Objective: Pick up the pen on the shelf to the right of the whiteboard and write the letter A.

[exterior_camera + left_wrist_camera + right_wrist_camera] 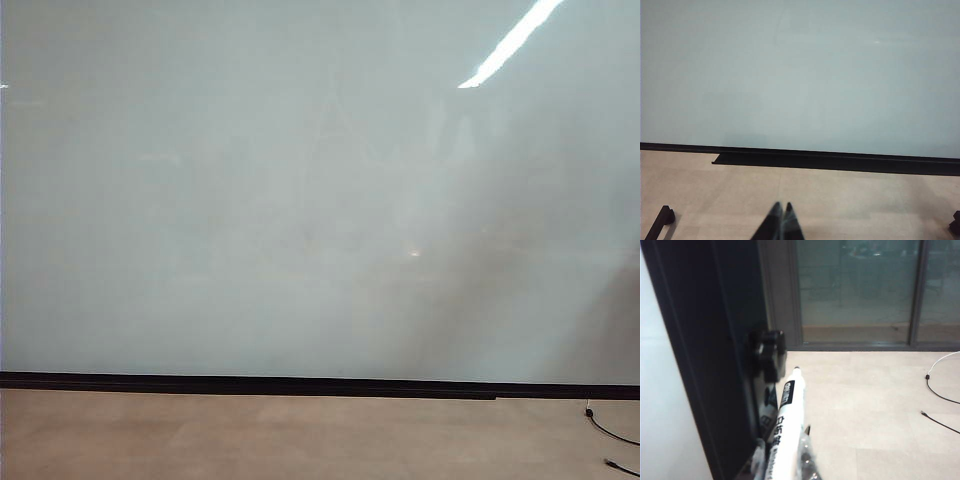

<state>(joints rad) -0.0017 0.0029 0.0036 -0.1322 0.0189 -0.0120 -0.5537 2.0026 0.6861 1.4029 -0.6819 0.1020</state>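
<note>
Pen [787, 425], its black-on-white label too blurred to read, sits clamped in the right hand [782, 460] beside the whiteboard's [300, 200] dark edge, while the left hand [780, 225], fingers together, points at the blank board.

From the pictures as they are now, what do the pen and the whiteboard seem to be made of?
The pen, between the right gripper fingers: probably smooth white plastic, since printed black text sits on its even barrel. The whiteboard: a glossy pale surface, perhaps glass or coated panel; it mirrors a ceiling light. The left gripper hangs shut, away from both.
</note>
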